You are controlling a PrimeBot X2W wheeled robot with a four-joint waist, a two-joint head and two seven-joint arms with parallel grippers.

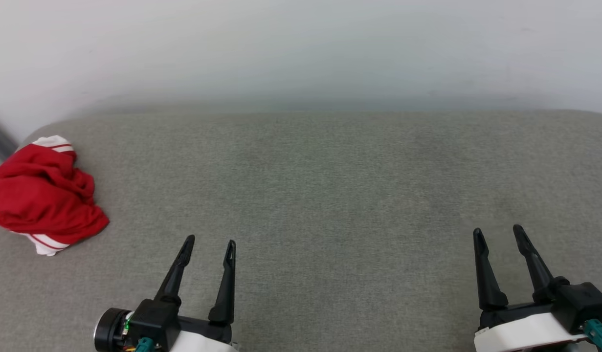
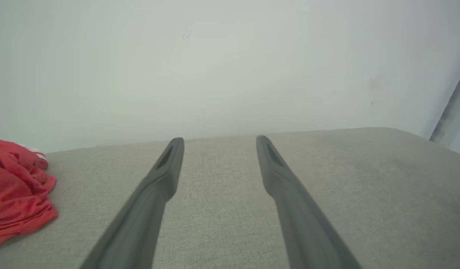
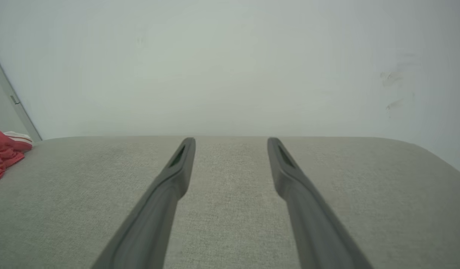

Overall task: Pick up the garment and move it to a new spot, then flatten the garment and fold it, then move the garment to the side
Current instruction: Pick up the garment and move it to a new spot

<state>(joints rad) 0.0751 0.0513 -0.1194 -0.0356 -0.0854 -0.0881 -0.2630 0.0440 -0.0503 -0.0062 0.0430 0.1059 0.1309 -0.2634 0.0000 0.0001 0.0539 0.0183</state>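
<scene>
Head view: I look down on a grey fabric surface (image 1: 330, 186) that runs up to a pale wall (image 1: 301, 44) along its far edge.
Garment: the garment (image 1: 41, 195) lies crumpled in a red heap at the far-left corner of the surface, right by the left edge. White trim with red stripes shows at its far end and again at its near end.
Left gripper: the left gripper (image 1: 210, 240) is at the near edge, left of the middle, with its fingers pointing towards the far edge. Its jaws stand apart with nothing between them. It is near the heap but not touching it.
Right gripper: the right gripper (image 1: 497, 229) is by the near-right corner. Its jaws are likewise spread and empty, and it is well apart from the garment.
Left wrist view: I see two dark fingers splayed over bare fabric, and the red heap sits at the left margin, clear of both.
Right wrist view: I see the same splayed pair over bare fabric. Part of the heap, red with a white striped cuff, shows at the left margin near the surface's far-left corner.
Contact: neither gripper touches the garment.
</scene>
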